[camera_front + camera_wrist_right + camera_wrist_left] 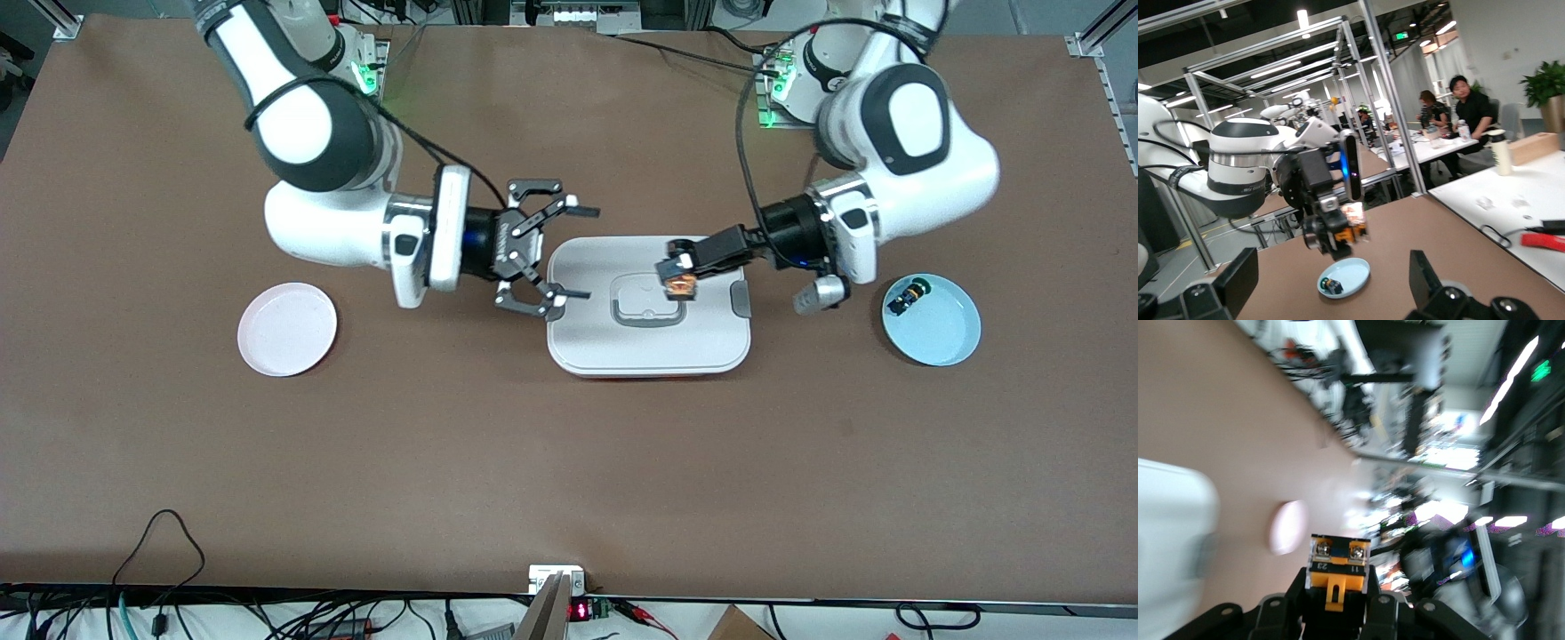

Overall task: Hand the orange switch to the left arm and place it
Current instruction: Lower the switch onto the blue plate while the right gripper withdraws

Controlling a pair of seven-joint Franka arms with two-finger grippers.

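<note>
My left gripper (676, 268) is shut on the orange switch (682, 283) and holds it in the air over the lid of the white box (587, 342). In the left wrist view the switch (1338, 577) sits between the black fingers, with the box (1171, 540) a white blur at the left. My right gripper (582, 253) is open and empty, over the box's edge toward the right arm's end, facing the switch. In the right wrist view its fingers (1238, 283) stand wide apart, and the left gripper with the switch (1355, 230) is ahead of them.
A pink plate (287, 329) lies toward the right arm's end of the table. A light blue plate (942, 338) lies toward the left arm's end and holds the green-capped switch (909, 293). Cables run along the table's edge nearest the front camera.
</note>
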